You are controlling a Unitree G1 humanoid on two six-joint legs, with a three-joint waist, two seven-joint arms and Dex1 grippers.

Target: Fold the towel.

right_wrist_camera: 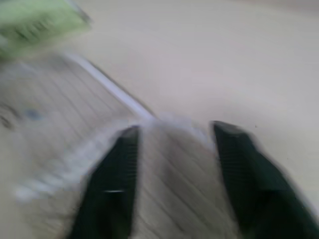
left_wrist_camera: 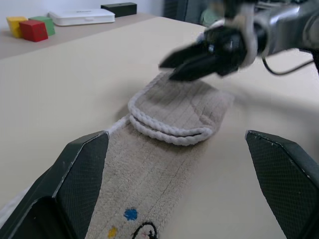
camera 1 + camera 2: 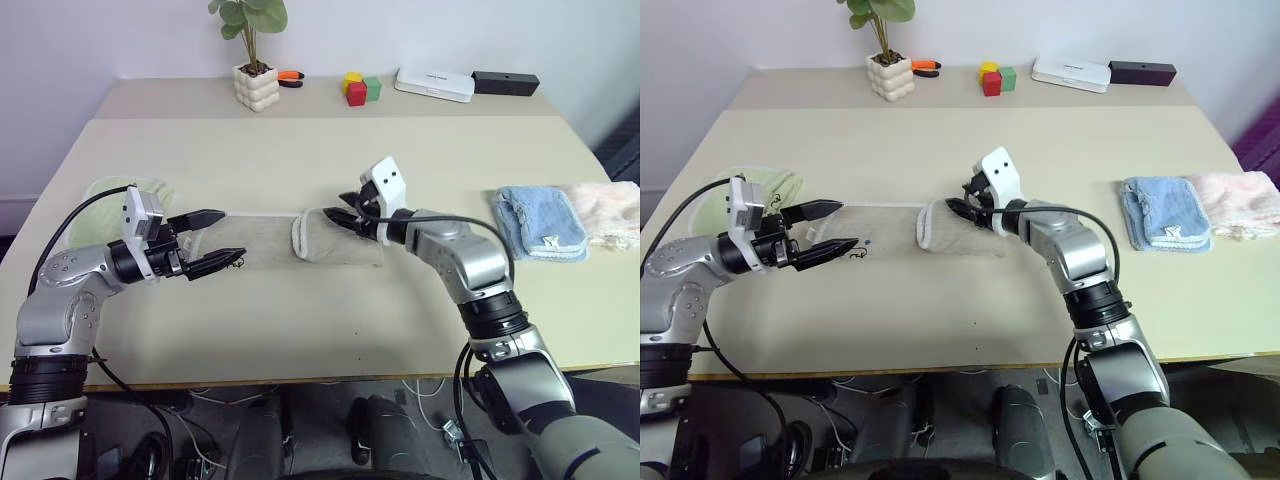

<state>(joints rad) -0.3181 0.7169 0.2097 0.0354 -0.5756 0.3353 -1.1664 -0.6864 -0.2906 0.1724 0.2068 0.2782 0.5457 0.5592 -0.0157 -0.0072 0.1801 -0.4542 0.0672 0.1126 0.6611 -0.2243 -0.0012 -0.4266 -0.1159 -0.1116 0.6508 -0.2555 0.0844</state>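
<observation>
Both tools, left [image 3: 213, 242] and right [image 3: 341, 214], open, empty, over unlabelled towel [image 3: 335, 243].

No text, label or number can be read anywhere; the towel [image 2: 164, 164] carries a small embroidered mark with blue and yellow dots and a dark squiggle, too partial to make out as letters

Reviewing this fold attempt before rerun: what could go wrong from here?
1. The beige terry towel with white corded edge has its right end folded over, and the right gripper hovers over it; its fingers could drag the flap open.
2. The left gripper gapes above the printed end, holding nothing there.
</observation>
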